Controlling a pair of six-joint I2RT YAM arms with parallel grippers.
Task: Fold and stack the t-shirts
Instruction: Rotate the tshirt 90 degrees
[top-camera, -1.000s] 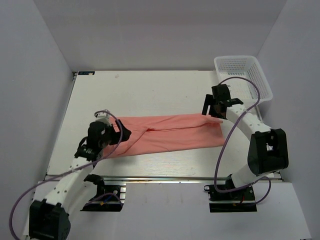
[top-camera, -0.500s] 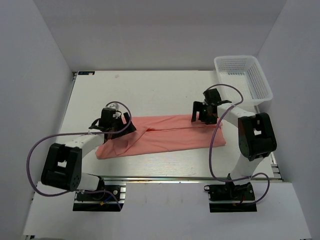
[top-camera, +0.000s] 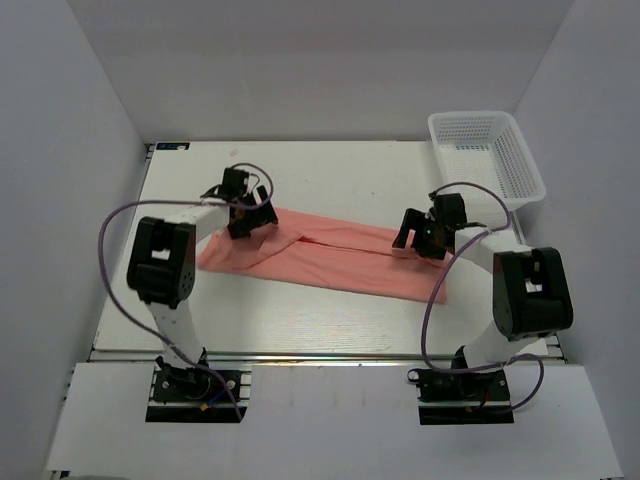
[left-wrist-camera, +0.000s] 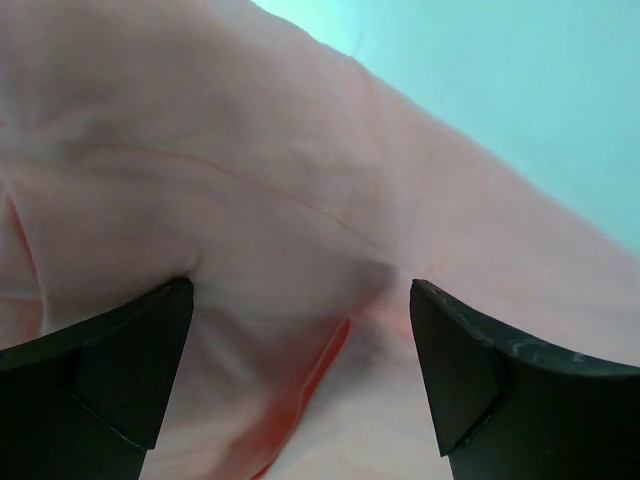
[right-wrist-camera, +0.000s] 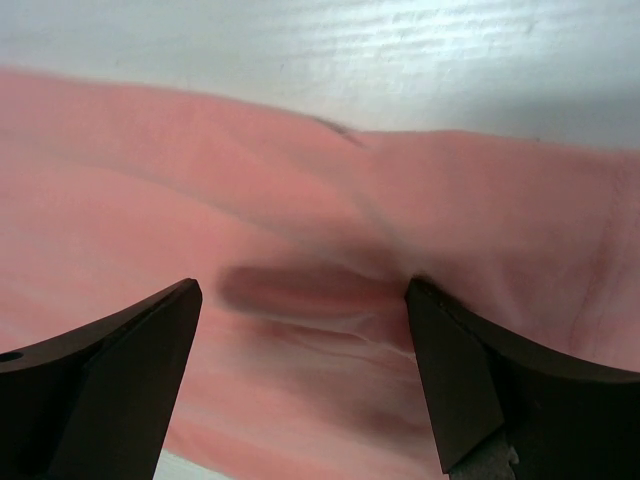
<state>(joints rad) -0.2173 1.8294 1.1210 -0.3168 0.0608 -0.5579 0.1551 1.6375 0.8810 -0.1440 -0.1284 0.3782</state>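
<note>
One t-shirt (top-camera: 340, 262), two wide-spread hands (top-camera: 250, 217) (top-camera: 420, 236), one basket (top-camera: 527, 160)

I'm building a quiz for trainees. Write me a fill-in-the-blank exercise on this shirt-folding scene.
1. The t-shirt lying on the table is ____ in colour.
2. The left gripper and right gripper, one at each end of the t-shirt, both have their jaws ____.
3. The white basket sits at the table's far ____ corner.

Missing words: pink; open; right
</note>
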